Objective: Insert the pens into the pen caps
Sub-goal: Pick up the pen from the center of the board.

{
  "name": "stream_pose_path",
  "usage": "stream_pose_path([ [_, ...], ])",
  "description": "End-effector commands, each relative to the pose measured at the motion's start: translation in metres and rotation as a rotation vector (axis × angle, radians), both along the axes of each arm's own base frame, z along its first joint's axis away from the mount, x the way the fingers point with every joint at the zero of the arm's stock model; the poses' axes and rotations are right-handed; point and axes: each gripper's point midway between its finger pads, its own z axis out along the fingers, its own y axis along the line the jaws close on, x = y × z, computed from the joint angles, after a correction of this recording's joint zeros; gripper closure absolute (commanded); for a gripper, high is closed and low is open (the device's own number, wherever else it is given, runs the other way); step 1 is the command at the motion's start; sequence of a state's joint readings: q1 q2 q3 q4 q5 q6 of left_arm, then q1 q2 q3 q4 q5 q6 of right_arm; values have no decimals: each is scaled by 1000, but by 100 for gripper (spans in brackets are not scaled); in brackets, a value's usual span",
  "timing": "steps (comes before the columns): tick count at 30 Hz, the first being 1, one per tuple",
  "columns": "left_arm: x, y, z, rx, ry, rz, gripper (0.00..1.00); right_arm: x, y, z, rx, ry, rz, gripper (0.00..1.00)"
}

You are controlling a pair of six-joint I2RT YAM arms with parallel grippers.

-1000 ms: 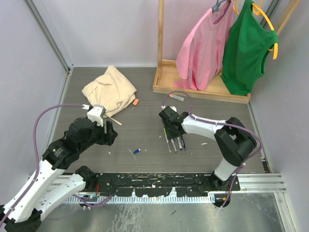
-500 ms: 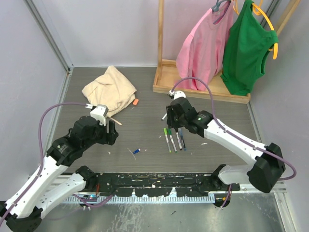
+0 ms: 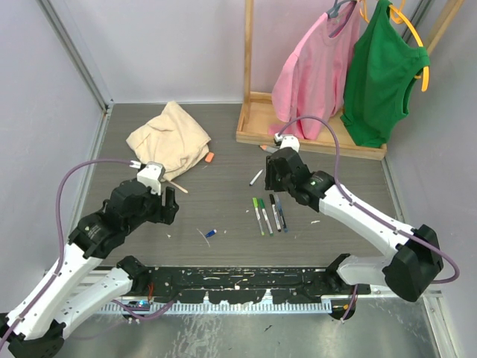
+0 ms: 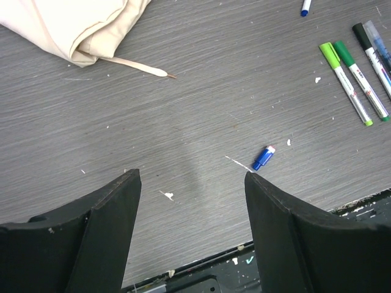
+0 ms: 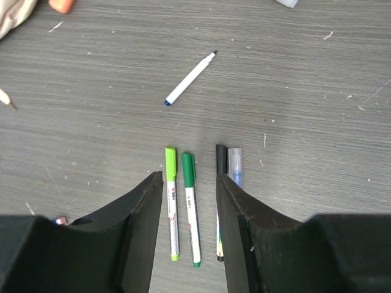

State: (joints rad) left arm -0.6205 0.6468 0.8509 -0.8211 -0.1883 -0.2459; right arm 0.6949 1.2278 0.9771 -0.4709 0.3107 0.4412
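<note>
Grey wood-grain table (image 3: 223,149) carries everything. At the centre of the top view four capped pens lie side by side: a lime pen (image 5: 173,213), a green pen (image 5: 192,213), a black pen (image 5: 221,157) and a clear-capped pen (image 5: 235,162). The right gripper (image 5: 189,179) hangs over them with its jaws apart and nothing between them. In its wrist view the lime and green pens show in the gap, while the black and clear-capped ones run behind the finger on the frame's right. An uncapped white pen (image 5: 190,79) lies tilted above the row, well apart from the jaws. An orange cap (image 5: 61,5) sits at that view's upper left corner. The left gripper (image 4: 190,177) is likewise spread and empty. In its wrist view the blue cap (image 4: 264,157) lies just above the tip of the finger on the frame's right. A tan stick (image 4: 137,65) pokes from under the cloth (image 4: 67,24) at the upper left.
</note>
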Motion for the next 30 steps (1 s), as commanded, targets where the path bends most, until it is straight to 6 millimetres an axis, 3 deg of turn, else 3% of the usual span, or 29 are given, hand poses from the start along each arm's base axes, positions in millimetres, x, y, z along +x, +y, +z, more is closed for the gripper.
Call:
stream_pose_path([
  [1,-2,7,21,-7,-50,12,30,27,3,9,65,-28,-88,53],
  [13,-3,8,10,6,-36,10,29,68,43,-32,15,86,32,51],
  [20,-3,7,11,-2,-40,4,29,101,26,-60,-165,98,-89,49],
  [26,-4,6,11,-5,-42,-1,28,137,7,-68,-416,80,61,46],
  [30,-5,7,11,-6,-47,-1,28,155,2,-75,-457,65,187,45],
])
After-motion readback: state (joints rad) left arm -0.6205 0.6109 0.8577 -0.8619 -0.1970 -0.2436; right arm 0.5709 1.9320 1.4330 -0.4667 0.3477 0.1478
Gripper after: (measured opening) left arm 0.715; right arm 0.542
